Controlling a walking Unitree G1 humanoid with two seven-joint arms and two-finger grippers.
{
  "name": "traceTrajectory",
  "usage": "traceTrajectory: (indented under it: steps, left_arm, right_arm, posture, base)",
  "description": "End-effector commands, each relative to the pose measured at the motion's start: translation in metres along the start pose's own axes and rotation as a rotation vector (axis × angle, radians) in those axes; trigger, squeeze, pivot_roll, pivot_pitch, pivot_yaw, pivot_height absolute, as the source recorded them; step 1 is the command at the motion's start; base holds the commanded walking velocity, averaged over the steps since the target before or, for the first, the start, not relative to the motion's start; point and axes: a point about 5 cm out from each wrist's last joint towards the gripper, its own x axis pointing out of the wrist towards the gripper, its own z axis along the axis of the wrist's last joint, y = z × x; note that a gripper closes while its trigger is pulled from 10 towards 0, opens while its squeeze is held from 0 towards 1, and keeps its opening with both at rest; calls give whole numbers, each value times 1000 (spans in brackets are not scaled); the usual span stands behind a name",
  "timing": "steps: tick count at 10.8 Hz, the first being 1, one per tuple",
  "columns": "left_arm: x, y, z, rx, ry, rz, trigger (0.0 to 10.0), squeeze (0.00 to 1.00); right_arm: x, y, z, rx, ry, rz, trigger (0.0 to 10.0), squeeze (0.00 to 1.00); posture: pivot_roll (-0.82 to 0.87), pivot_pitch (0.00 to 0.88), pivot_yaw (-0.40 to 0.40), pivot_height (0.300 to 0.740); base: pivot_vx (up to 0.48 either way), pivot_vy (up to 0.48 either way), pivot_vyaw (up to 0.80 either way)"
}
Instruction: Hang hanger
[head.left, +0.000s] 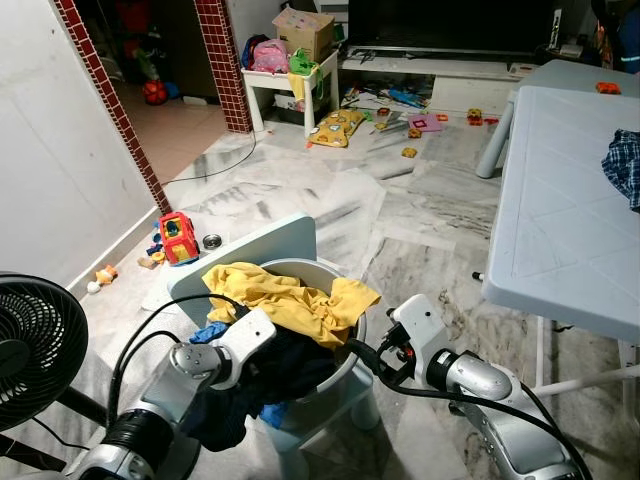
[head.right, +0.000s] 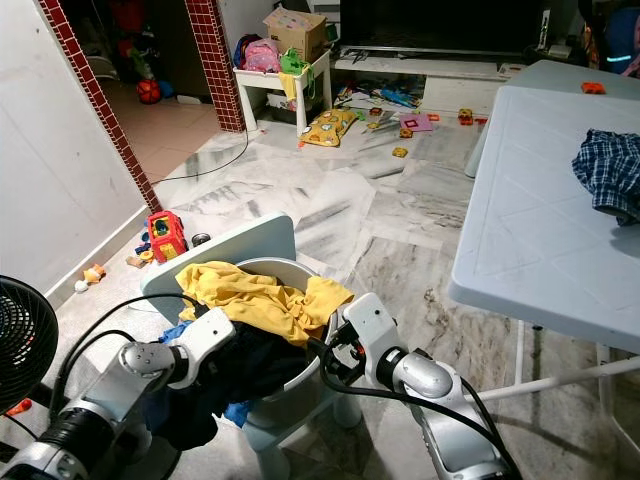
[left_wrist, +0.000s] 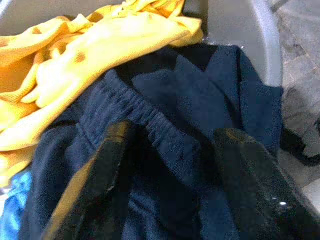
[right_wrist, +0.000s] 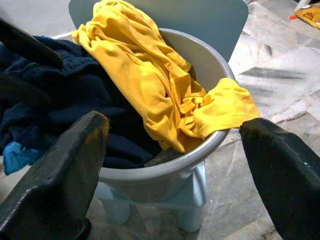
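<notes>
My left gripper (left_wrist: 170, 185), fingers spread, straddles the soft, limp navy garment (left_wrist: 190, 115); I judge its elastic waistband the firmest hold, while my right gripper (right_wrist: 170, 165) gapes empty beside the bucket (right_wrist: 220, 70).

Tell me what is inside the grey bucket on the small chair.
The grey bucket holds a yellow garment draped over its rim and dark navy clothing, with a bit of blue cloth beside it. Whatever lies beneath these clothes is covered.
</notes>
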Motion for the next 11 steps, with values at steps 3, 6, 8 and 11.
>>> traceTrajectory:
  steps: [3, 6, 8, 11]
  left_arm:
    - [-8, 3, -11, 49, 74, -24, 10000, 0]
    - [-11, 2, -19, 50, 98, -47, 10000, 0]
    - [-10, 2, -21, 45, 105, -50, 0, 0]
    - [-11, 5, -23, 55, 114, -33, 0, 0]
  right_arm:
    - [2, 1, 4, -8, -12, 7, 10000, 0]
    - [3, 2, 3, -7, -10, 9, 10000, 0]
    - [2, 2, 3, -6, -9, 8, 10000, 0]
    - [2, 2, 3, -5, -7, 7, 10000, 0]
  posture:
    - [-191, 0, 111, 740]
    - [-192, 0, 110, 740]
    - [-193, 0, 110, 740]
    - [-195, 0, 111, 740]
  base:
    - [0, 0, 0]
    - [0, 0, 0]
    - [0, 0, 0]
    - [0, 0, 0]
